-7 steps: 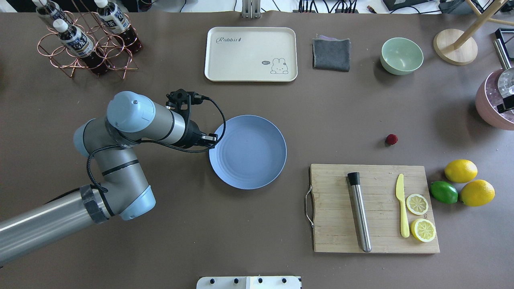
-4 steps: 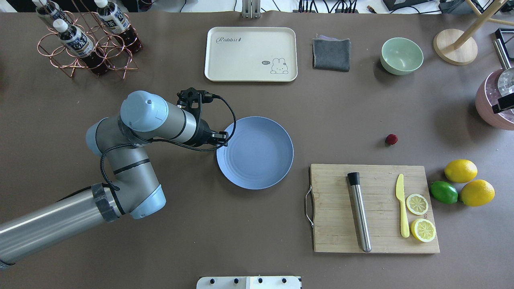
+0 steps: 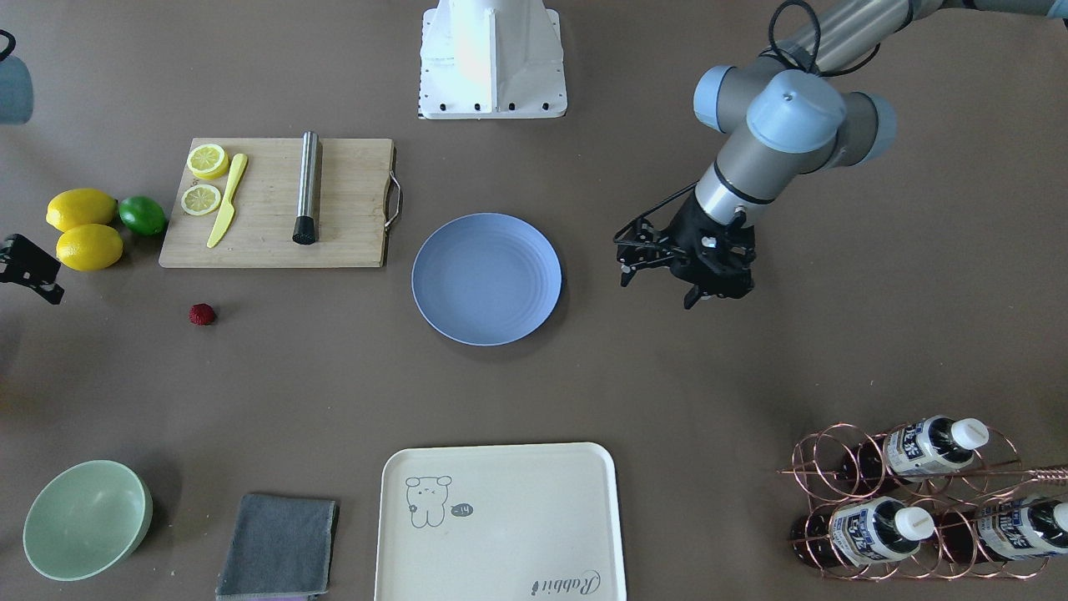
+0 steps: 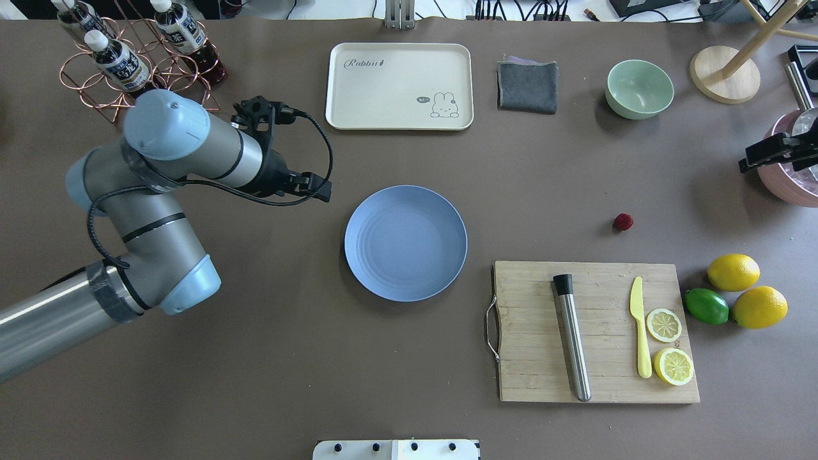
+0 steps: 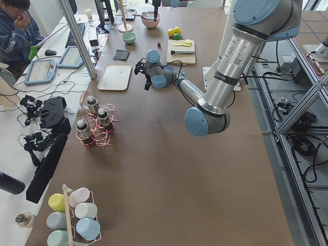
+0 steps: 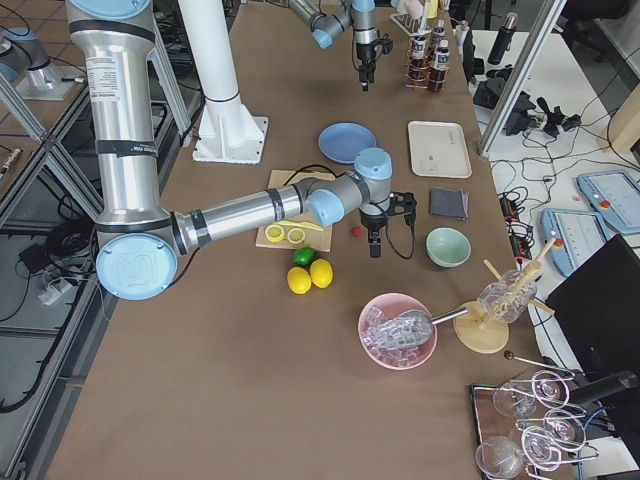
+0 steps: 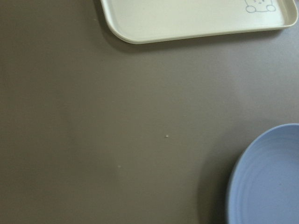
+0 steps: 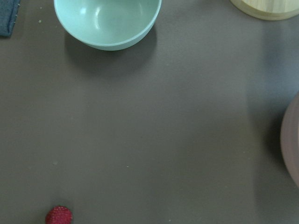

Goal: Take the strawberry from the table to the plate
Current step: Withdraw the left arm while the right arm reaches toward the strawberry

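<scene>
The strawberry [image 4: 623, 222] [image 3: 201, 314], small and dark red, lies on the bare table [image 4: 549, 185] above the cutting board; it also shows low in the right wrist view [image 8: 59, 215]. The light blue plate [image 4: 406, 243] [image 3: 486, 278] sits mid-table with nothing on it. My left gripper [image 4: 317, 187] [image 3: 717, 296] hangs up and to the left of the plate, apart from its rim, open and holding nothing. My right gripper [image 4: 760, 156] [image 3: 33, 280] pokes in at the table's right edge, well right of the strawberry. Whether its jaws are open or shut I cannot tell.
A wooden cutting board [image 4: 537, 332] carries a steel rod, a yellow knife and two lemon slices. Lemons and a lime [image 4: 735, 294] lie right of it. A mint bowl [image 4: 639, 88], grey cloth [image 4: 527, 86], cream tray [image 4: 399, 86], bottle rack [image 4: 137, 57] and pink bowl [image 4: 789, 179] line the far side.
The plate slid a little to the right with my left gripper at its rim. That gripper then let go and drew back up-left. My right gripper came into view at the right edge.
</scene>
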Motion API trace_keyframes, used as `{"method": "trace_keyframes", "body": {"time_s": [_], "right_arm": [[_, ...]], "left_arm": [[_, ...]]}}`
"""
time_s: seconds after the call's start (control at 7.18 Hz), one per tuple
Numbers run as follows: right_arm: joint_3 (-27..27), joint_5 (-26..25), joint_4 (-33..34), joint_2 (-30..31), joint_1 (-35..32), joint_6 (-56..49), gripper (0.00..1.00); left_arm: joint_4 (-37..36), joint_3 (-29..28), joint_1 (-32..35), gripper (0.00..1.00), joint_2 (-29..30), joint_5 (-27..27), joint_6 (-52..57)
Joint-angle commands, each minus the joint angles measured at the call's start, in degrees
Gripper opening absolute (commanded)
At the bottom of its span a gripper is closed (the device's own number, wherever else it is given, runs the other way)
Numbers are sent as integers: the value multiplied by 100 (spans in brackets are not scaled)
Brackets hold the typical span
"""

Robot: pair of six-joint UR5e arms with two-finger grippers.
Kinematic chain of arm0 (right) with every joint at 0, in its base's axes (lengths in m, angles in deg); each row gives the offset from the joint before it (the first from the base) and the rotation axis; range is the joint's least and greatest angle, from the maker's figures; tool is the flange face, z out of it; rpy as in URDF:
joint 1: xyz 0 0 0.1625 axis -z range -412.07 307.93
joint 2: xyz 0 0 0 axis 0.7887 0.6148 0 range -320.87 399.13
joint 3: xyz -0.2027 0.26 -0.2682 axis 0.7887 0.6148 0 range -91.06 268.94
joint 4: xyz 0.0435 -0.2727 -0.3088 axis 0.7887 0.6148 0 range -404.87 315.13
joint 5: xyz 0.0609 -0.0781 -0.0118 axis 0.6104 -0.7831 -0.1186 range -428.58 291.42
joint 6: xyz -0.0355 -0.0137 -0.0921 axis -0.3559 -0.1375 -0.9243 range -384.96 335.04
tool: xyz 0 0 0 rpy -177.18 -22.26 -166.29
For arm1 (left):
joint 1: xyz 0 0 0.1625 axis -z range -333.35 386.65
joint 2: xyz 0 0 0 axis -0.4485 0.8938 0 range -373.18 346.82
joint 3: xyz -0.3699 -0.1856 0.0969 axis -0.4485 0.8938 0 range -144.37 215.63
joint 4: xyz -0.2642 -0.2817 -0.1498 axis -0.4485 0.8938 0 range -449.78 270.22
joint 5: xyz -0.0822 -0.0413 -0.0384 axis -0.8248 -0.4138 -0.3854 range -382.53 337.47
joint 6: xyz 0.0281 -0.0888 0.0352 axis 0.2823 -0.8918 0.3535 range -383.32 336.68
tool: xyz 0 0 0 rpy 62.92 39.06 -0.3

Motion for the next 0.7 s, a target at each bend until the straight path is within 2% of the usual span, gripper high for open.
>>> {"method": "trace_keyframes", "body": {"time_s": [0.0,0.14,0.28,0.42,0.56], "right_arm": [[18,-418,9,-384,659,931,100],[79,-619,9,-620,914,1282,99],[149,-717,9,-814,1099,1530,99],[150,-726,9,-877,1153,1584,99],[150,-727,9,-878,1162,1585,100]], "left_arm": [[-355,375,1220,99,-1041,-799,2170],[-364,305,2019,99,-1507,-1301,3277],[-355,287,2740,99,-2103,-1315,4506],[-834,130,3339,99,-2309,-1341,5023],[-1700,68,3728,99,-2277,-1281,5350]]}}
